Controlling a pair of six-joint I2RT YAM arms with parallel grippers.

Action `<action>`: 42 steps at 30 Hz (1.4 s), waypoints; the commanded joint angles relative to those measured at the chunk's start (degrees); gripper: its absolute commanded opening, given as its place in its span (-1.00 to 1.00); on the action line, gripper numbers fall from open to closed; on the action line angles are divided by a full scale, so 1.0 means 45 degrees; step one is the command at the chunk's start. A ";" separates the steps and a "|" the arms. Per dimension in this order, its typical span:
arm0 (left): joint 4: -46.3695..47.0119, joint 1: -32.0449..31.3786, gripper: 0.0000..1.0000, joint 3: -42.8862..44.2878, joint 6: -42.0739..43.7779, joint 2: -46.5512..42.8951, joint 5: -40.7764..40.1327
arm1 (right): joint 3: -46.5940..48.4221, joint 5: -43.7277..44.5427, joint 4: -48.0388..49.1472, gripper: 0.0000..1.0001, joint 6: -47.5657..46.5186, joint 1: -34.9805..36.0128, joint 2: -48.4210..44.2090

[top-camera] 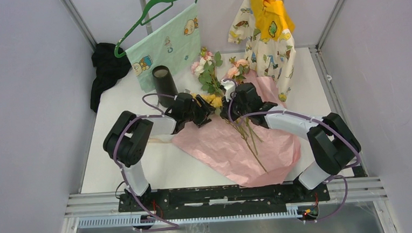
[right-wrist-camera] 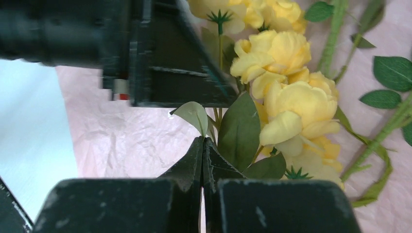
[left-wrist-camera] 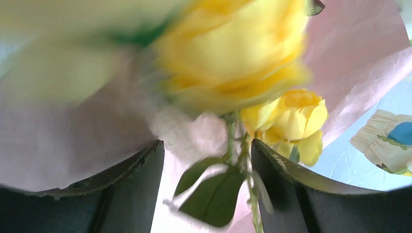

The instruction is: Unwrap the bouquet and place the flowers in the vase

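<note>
Reading the top view with 12 o'clock at the far wall: white table point(top-camera: 142, 169) carries everything. Pink crinkly paper point(top-camera: 227, 147) lies opened flat from centre out to 5 o'clock, with another fold of it at 1 o'clock. Mint printed cloth point(top-camera: 167, 43) on a green hanger point(top-camera: 154, 6) hangs at 11 o'clock, a cream and yellow child's shirt point(top-camera: 264, 37) at 1 o'clock, and a black cloth bundle point(top-camera: 106, 68) sits at 10 o'clock on the table edge. Flowers point(top-camera: 251, 141) are out of the wrap and lying loose: stems run down across the paper toward 5 o'clock, pink and cream heads point to 12 o'clock, yellow roses sit at centre between the two arms. Black vase point(top-camera: 165, 85) stands upright at 11 o'clock, beside the mint cloth, nothing in its mouth. Left gripper point(top-camera: 206, 110) is over the yellow roses, jaws spread; its wrist view shows a rose stem and leaf passing through the gap, nearer the right finger point(left-wrist-camera: 282, 184), not clamped. Right gripper point(top-camera: 228, 112) is just at 3 o'clock of it, clenched tight, tips meeting at the base of green leaves; can't tell if a stem is pinched. Beige ribbon point(top-camera: 159, 141) lies flat at the paper's 9 o'clock edge.
</note>
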 commanded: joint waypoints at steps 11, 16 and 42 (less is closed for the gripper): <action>0.2057 -0.0086 0.17 0.1508 -0.0293 0.0857 0.1072 | 0.0363 -0.0369 0.0869 -1.00 0.0190 0.1458 -0.0109; 0.2957 -0.0086 -0.55 0.1372 -0.0594 0.1172 0.1778 | 0.0344 -0.0082 0.0813 -1.00 0.0117 0.1502 -0.0250; -0.2147 -0.0178 -0.96 0.0662 0.2719 -0.4543 -0.2738 | -0.0885 0.0430 0.1396 0.28 -0.0053 0.1507 -0.2470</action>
